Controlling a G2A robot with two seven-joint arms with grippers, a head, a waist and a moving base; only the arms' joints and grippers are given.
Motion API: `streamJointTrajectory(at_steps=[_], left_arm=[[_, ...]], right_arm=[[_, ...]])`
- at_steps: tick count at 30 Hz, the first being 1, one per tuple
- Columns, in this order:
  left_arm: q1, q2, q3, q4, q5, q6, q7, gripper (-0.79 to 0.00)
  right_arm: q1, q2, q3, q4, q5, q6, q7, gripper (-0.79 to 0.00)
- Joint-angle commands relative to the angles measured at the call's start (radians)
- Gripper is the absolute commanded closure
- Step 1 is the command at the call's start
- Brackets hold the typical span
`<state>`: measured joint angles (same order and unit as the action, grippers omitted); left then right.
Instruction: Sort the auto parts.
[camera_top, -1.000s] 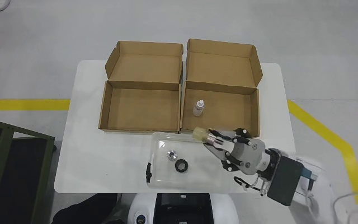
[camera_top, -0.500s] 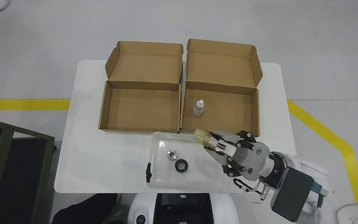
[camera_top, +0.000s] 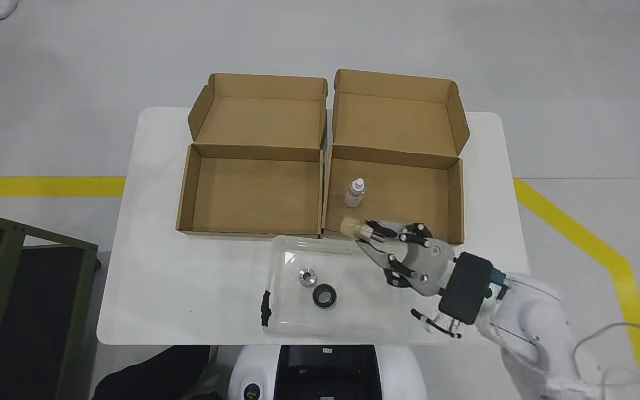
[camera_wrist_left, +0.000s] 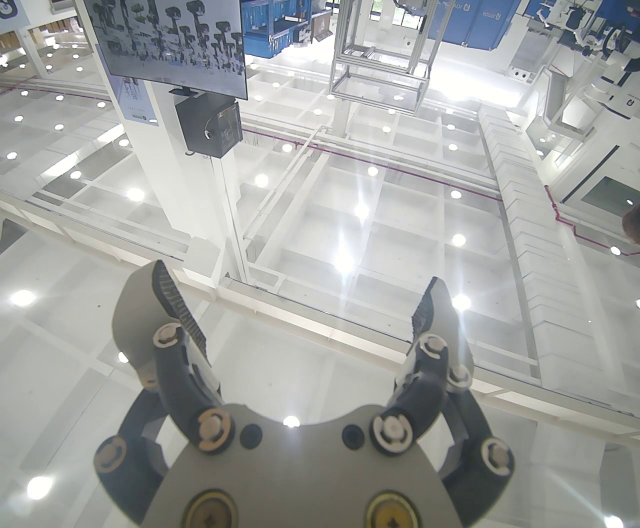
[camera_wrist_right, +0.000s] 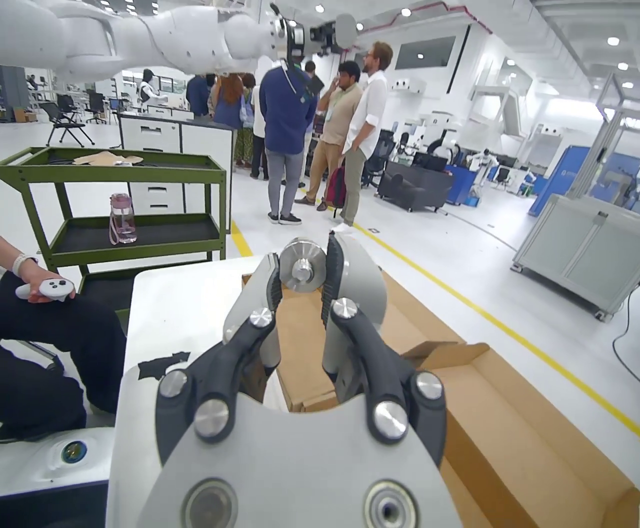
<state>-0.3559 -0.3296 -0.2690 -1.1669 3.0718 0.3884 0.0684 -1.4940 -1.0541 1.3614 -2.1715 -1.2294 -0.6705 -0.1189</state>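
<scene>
My right gripper (camera_top: 362, 228) (camera_wrist_right: 301, 277) is shut on a round metal part (camera_wrist_right: 301, 269), seen as a pale disc (camera_top: 352, 226) over the near rim of the right cardboard box (camera_top: 440, 205). A small white bottle-shaped part (camera_top: 355, 192) stands inside that box. The left cardboard box (camera_top: 250, 195) holds nothing. In the clear tray (camera_top: 285, 250) near the table's front lie a small metal nut (camera_top: 306, 276) and a black ring (camera_top: 324, 297). My left gripper (camera_wrist_left: 300, 310) is open, pointing up at the ceiling with nothing between its fingers.
Both boxes have their lids folded back toward the far side of the white table (camera_top: 150, 260). A black scrap (camera_top: 265, 303) lies at the tray's left edge. A green cart (camera_wrist_right: 115, 200) stands to the left of the table.
The right gripper has carried the metal part from above the tray's far edge toward the right box's near rim, and the arm has swung round.
</scene>
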Motion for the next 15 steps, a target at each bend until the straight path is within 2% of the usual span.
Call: streamJointTrajectory(at_steps=[1, 6, 11, 15], left_arm=[[0.000, 0.000, 0.000, 0.000, 0.000, 0.000, 0.000, -0.785], [0.000, 0.000, 0.000, 0.000, 0.000, 0.000, 0.000, -0.785], [0.000, 0.000, 0.000, 0.000, 0.000, 0.000, 0.000, -0.785], [0.000, 0.000, 0.000, 0.000, 0.000, 0.000, 0.000, -0.785]], right_arm=[[0.002, 0.002, 0.006, 0.019, -0.009, 0.001, 0.044, 0.000], [0.032, 0.003, 0.012, 0.076, -0.012, 0.004, 0.109, 0.000], [0.058, 0.003, 0.005, 0.129, -0.039, 0.047, 0.229, 0.000], [0.062, 0.002, -0.003, 0.164, 0.002, 0.048, 0.274, 0.000]])
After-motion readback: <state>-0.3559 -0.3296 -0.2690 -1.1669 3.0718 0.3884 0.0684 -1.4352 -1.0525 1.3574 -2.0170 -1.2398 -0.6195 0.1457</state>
